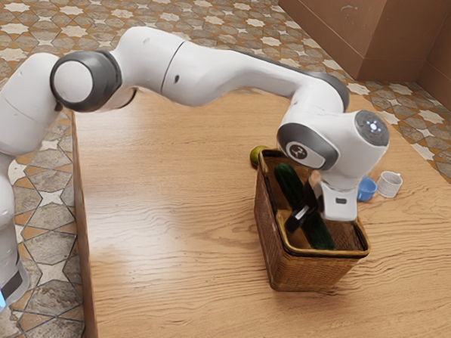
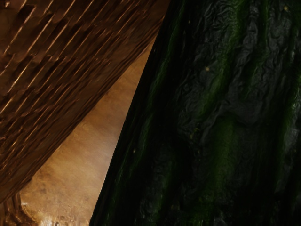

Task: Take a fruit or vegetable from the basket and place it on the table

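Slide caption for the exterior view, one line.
Franka arm reaching down to a wicker basket with a long green vegetable in it, on a wooden table.

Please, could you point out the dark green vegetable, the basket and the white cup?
Dark green vegetable (image 2: 211, 113), wrist view: middle of its skin.
Basket (image 1: 313, 273), exterior view: woven outer wall.
White cup (image 1: 389, 188), exterior view: outer side.
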